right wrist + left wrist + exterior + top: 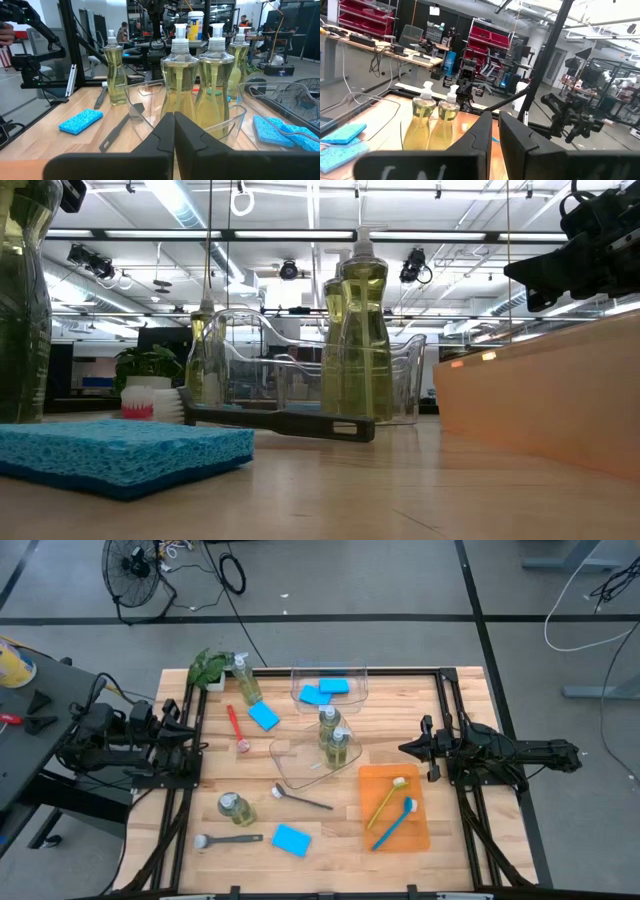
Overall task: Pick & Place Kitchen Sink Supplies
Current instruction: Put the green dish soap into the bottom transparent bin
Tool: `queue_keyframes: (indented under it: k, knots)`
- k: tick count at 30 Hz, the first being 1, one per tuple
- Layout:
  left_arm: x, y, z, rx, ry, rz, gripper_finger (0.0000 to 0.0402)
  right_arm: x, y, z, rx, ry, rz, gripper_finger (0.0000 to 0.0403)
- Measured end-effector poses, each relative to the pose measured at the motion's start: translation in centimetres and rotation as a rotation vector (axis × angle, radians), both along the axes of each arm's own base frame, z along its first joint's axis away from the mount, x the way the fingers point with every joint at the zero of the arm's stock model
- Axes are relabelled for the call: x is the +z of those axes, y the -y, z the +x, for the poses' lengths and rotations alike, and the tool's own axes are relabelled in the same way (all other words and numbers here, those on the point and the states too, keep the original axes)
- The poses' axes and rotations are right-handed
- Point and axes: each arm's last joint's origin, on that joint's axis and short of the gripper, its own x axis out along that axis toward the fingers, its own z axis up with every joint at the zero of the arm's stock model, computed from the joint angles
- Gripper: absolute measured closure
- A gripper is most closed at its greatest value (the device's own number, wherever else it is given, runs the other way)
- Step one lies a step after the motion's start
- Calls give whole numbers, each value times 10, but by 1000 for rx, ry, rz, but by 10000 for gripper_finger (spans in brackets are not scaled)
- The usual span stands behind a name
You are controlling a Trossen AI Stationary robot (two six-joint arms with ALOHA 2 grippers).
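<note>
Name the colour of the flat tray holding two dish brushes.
Orange tray; the high view shows it best.

Two clear pump bottles (334, 737) of yellow-green liquid stood upright side by side in the nearer clear bin (300, 765). A third bottle (245, 678) stood beside the plant (211, 667), and a fourth (236, 809) stood near the tabletop's front left. Two blue sponges (325, 690) lay in the farther bin (355, 675); another sponge (264, 717) lay flat just beside the red brush (236, 727), and one more sponge (291, 839) lay at the front. Two dark grey brushes (228, 839) (301, 798) lay on bare wood. The yellow-green brush (387, 800) and the blue brush (394, 823) lay on the orange tray (420, 830).
</note>
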Motion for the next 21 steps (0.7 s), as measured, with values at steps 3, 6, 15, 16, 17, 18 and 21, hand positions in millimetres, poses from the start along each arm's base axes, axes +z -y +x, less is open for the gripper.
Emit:
queue_keyframes:
  k: [3,6,15,16,17,18,21]
  knots:
    - [0,0,0,1,0,4,365,0,0,0,0,0,0,396]
    - [0,0,0,1,0,6,365,0,0,0,0,0,0,396]
    - [-1,0,0,1,-5,8,365,0,0,0,0,0,0,396]
    - [-1,0,1,1,-8,11,365,0,0,0,0,0,0,396]
    - [-1,0,1,3,-7,22,365,0,0,0,0,0,0,396]
    - [-1,0,1,6,-6,34,365,0,0,0,0,0,0,396]
    - [-1,0,1,10,-6,59,365,0,0,0,0,0,0,396]
